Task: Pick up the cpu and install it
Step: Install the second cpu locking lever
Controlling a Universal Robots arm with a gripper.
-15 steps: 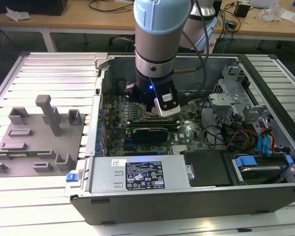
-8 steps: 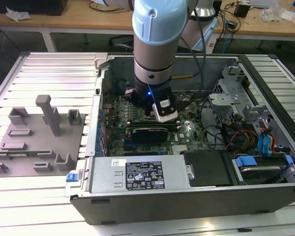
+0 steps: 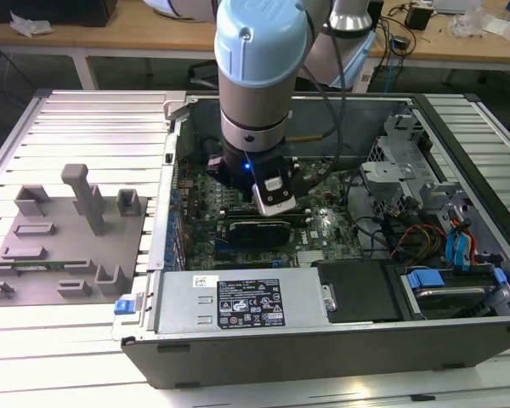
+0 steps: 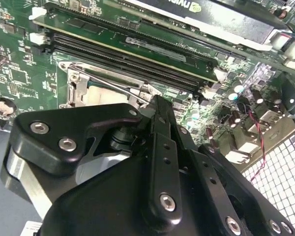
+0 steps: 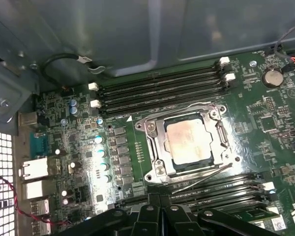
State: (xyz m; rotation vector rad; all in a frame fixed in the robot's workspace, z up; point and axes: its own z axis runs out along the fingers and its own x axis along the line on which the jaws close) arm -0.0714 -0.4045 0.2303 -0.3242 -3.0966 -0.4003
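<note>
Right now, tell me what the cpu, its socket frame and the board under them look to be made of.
cpu: pale, dull-silver top with faint tan blotches, apparently matte metal.
socket frame: bright grey with sharp glints, likely bare stamped steel.
board: glossy green with fine traces, seemingly lacquered circuit laminate.

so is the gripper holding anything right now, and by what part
Nothing appears to be held. The cpu sits in the socket on the motherboard, apart from the gripper, in the first wrist view.
</note>
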